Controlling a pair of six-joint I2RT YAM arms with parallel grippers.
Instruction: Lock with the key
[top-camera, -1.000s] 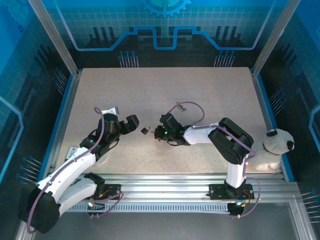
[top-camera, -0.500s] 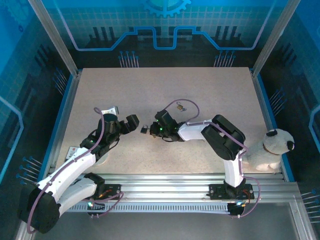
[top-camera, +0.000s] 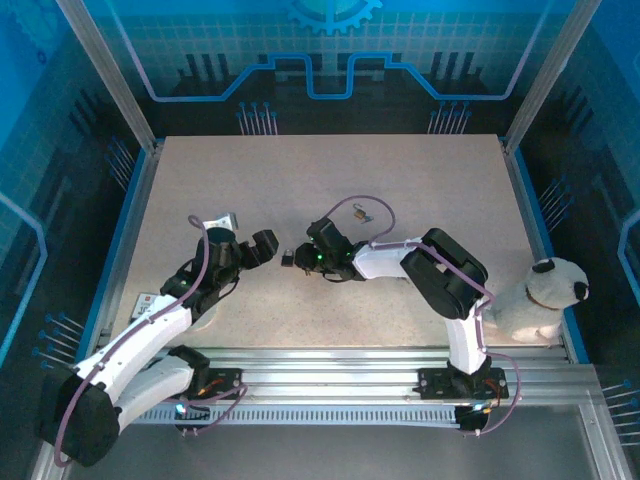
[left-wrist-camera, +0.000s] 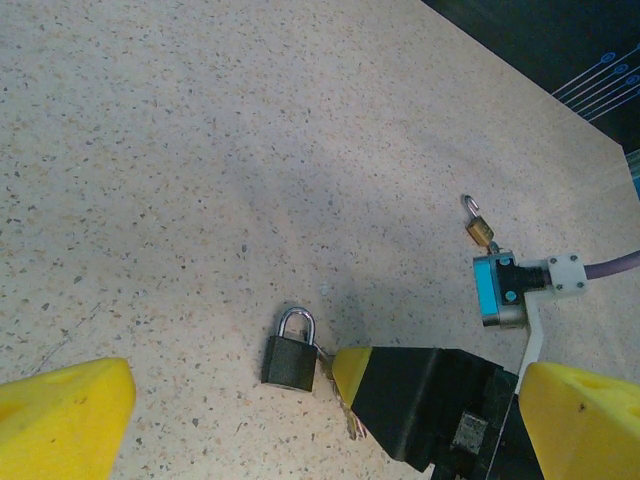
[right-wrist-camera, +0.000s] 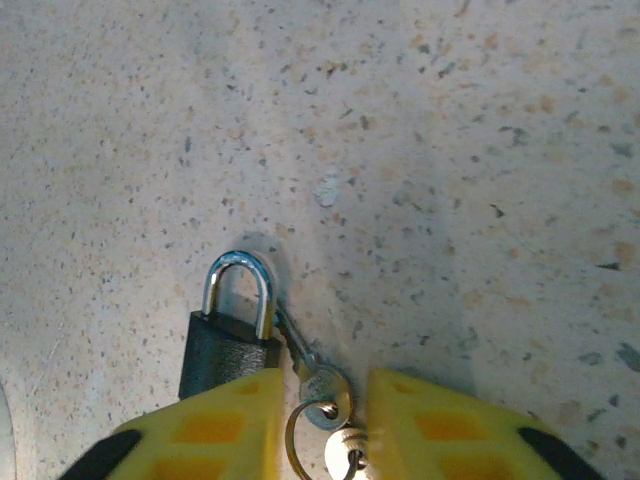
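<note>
I've slid my right arm left. The right gripper (right-wrist-camera: 325, 380), slightly apart, straddles the key (right-wrist-camera: 322, 388). The padlock (right-wrist-camera: 228, 350) is just off its left side, and the left gripper (top-camera: 262, 250), wide apart, is further left.

No text readable anywhere. Sticker (top-camera: 148, 301) well behind left claw (top-camera: 262, 250), beside its arm: print too small. Black padlock (right-wrist-camera: 228, 352) just left of right claw (right-wrist-camera: 325, 385): brand illegible. Gear emblem (top-camera: 333, 12) far ahead: picture only.

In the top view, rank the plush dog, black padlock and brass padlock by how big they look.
1. plush dog: by far the largest.
2-3. black padlock and brass padlock: both tiny and about alike, so I won't rank them.
</note>
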